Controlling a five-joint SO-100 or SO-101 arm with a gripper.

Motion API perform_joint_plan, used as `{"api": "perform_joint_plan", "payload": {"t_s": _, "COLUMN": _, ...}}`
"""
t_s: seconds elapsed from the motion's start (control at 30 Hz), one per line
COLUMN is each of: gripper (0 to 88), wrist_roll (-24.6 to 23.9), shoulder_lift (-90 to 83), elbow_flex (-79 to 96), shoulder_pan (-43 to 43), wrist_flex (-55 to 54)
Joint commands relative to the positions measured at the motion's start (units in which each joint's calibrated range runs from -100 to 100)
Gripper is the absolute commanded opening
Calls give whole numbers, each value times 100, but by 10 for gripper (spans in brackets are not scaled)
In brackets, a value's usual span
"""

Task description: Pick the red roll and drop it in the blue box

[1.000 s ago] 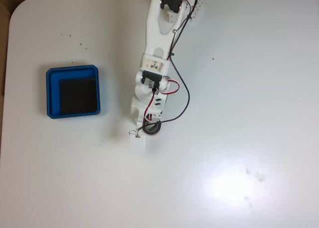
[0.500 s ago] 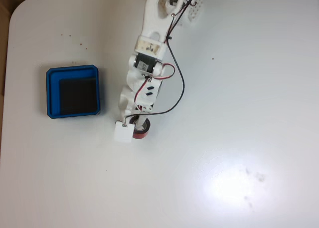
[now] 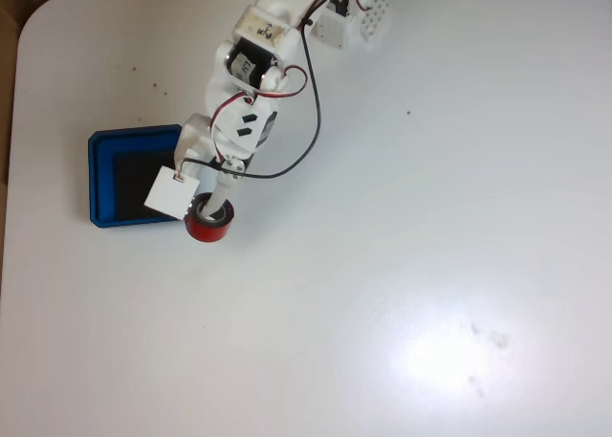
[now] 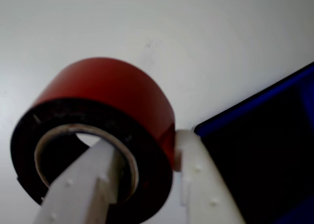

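In the fixed view the blue box (image 3: pixel 105 184) is sitting toward nine o'clock on the white bench (image 3: pixel 430 265), showing its black inner floor, with its right wall partly hidden under the arm. Just to its right, the white arm (image 3: pixel 244 93) is reaching down from twelve o'clock toward the box's lower right corner, red and black wires (image 3: pixel 306 121) looping off its side. At the arm's tip the hand (image 3: pixel 204 210) is grasping the red roll (image 3: pixel 207 227), which is hanging at about five o'clock from the box, just beside its lower right corner and over bare bench rather than over the black floor. A white square plate (image 3: pixel 172 194) on the hand is overlapping the box's right edge. A white block-like part (image 3: pixel 368 11) is lying near the arm's base at the top edge. In the wrist view the red roll (image 4: pixel 113 94) is filling the left half, tilted so its dark rim and pale hollow core are facing the camera; one white finger (image 4: pixel 83 189) is passing through the core while the other finger (image 4: pixel 201 185) is pressing against the red outer side, so the roll's wall is clamped between them. At three o'clock in this view a corner of the blue box (image 4: pixel 255 101) is showing, close beside the outer finger
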Motion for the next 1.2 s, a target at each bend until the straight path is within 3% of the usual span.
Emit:
{"api": "perform_joint_plan", "payload": {"t_s": 0.0, "gripper": 10, "wrist_roll": -24, "shoulder_lift": -339, "elbow_flex": -376, "shoulder_pan": 341, "wrist_flex": 3}}
{"api": "perform_joint_plan", "payload": {"t_s": 0.53, "gripper": 10, "wrist_roll": -24, "shoulder_lift": -164, "elbow_flex": -340, "shoulder_pan": 1767, "wrist_flex": 3}}
{"api": "perform_joint_plan", "payload": {"t_s": 1.17, "gripper": 11, "wrist_roll": 20, "shoulder_lift": 848, "elbow_flex": -349, "shoulder_pan": 2383, "wrist_flex": -5}}
